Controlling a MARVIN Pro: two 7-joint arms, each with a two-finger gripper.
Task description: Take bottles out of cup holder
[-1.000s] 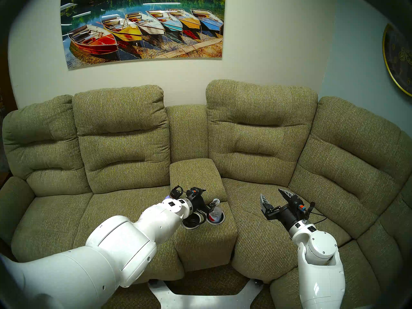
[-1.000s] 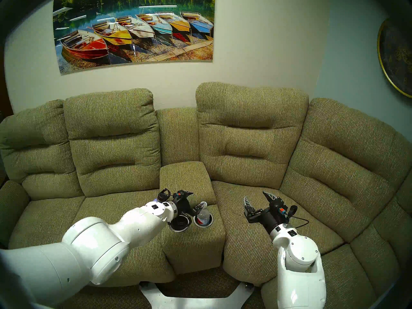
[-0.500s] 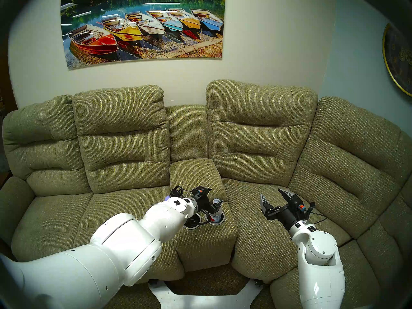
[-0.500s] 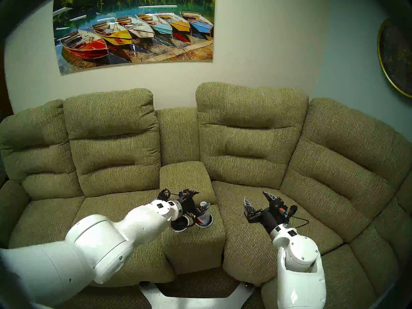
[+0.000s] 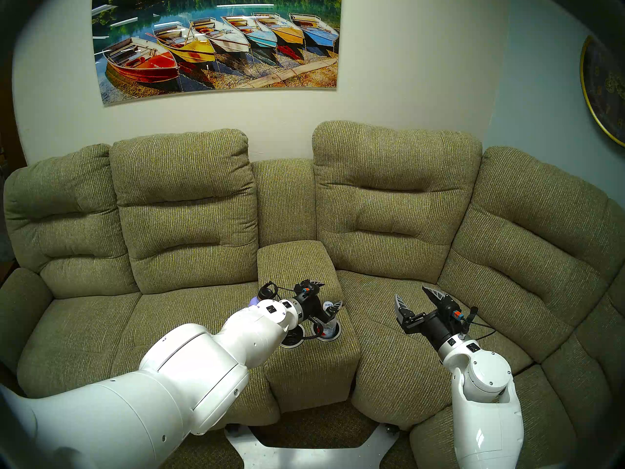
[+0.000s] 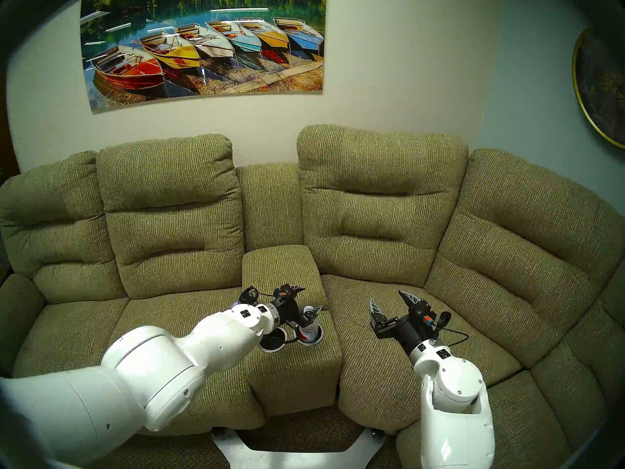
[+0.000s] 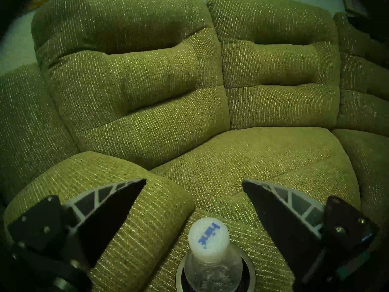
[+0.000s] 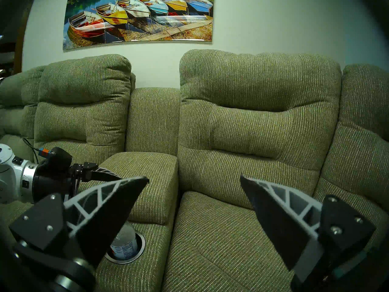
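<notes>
Olive-green ribbed fabric is filling most of every view: a big curved sofa [image 5: 389, 204] w/ a console [image 5: 314, 356] sitting centre frame in the head views. The cup holder [image 5: 333, 338] is sitting at the near end of that console, two silver-rimmed round wells side by side. The clear plastic bottle [image 7: 212, 264] is standing upright in the well on the right side of the frame; its white cap w/ blue print is showing bottom centre in the left wrist view. The left gripper [image 7: 193, 182] is hanging over that bottle, fingers spread wide, one on each side of the cap and not touching it. The well to the left in the head views [image 5: 291, 339] is showing only its black inside. The lavender flask [image 5: 253, 300] is peeking out behind the left arm, centre-left of the frame, its black loop cap [image 5: 268, 291] sticking up; most of its body is hidden, so can't tell exactly what it is resting on. The right gripper [image 5: 414, 297] is hovering over the seat cushion right of the console, lower right of centre, well apart from the bottle, fingers spread and holding nothing. A boat picture [image 5: 216, 42] is hanging on the wall, upper left of the head views.
</notes>
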